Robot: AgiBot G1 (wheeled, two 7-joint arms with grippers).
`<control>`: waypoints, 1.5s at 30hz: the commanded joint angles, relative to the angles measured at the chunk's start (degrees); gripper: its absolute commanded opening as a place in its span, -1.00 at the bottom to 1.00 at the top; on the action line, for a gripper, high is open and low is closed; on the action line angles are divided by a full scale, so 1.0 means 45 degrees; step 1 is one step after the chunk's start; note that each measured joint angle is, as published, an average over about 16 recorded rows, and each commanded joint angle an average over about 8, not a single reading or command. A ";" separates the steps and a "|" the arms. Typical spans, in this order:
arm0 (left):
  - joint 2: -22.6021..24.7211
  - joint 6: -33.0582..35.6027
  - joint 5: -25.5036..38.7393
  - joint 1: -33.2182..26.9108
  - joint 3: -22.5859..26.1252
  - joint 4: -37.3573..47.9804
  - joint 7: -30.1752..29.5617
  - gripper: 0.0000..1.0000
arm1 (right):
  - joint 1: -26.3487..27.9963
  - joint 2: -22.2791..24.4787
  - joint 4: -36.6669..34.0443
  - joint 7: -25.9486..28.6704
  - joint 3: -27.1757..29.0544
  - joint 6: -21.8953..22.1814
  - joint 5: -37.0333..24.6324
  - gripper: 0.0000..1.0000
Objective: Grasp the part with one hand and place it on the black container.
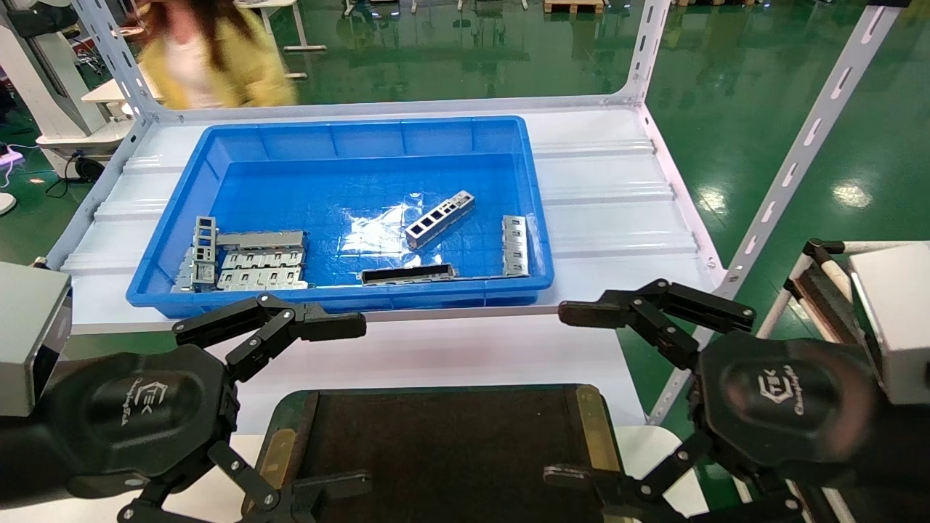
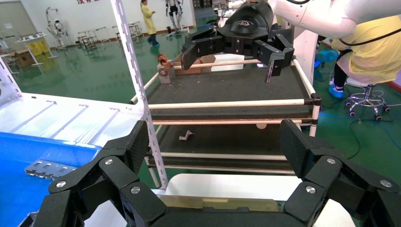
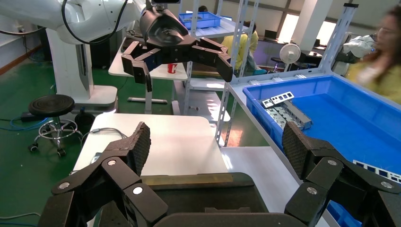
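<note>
The part (image 1: 439, 218), a slim silver-grey bar with a row of rectangular windows, lies at an angle on the floor of the blue crate (image 1: 341, 134), near its middle. The black container (image 1: 450, 443), a flat tray with brass strips on its side edges, lies on the white table in front of the crate. My left gripper (image 1: 352, 404) hangs open and empty over the tray's left side; its own view (image 2: 215, 146) shows nothing between the pads. My right gripper (image 1: 567, 396) is open and empty over the tray's right side, as in its own view (image 3: 215, 146).
The crate also holds a dark hollow-faced bar (image 1: 408, 274), wider slotted grey plates (image 1: 261, 269) and similar windowed bars at its left (image 1: 205, 240) and right (image 1: 514, 245) ends. Slotted shelf posts (image 1: 799, 145) rise at the right. A person in yellow (image 1: 211, 51) stands behind the shelf.
</note>
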 commanded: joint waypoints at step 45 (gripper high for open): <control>0.1314 -0.1803 0.1300 -0.0896 0.0646 0.0468 -0.0613 1.00 | 0.0005 -0.0001 -0.0007 -0.0004 -0.0005 -0.0004 0.0001 1.00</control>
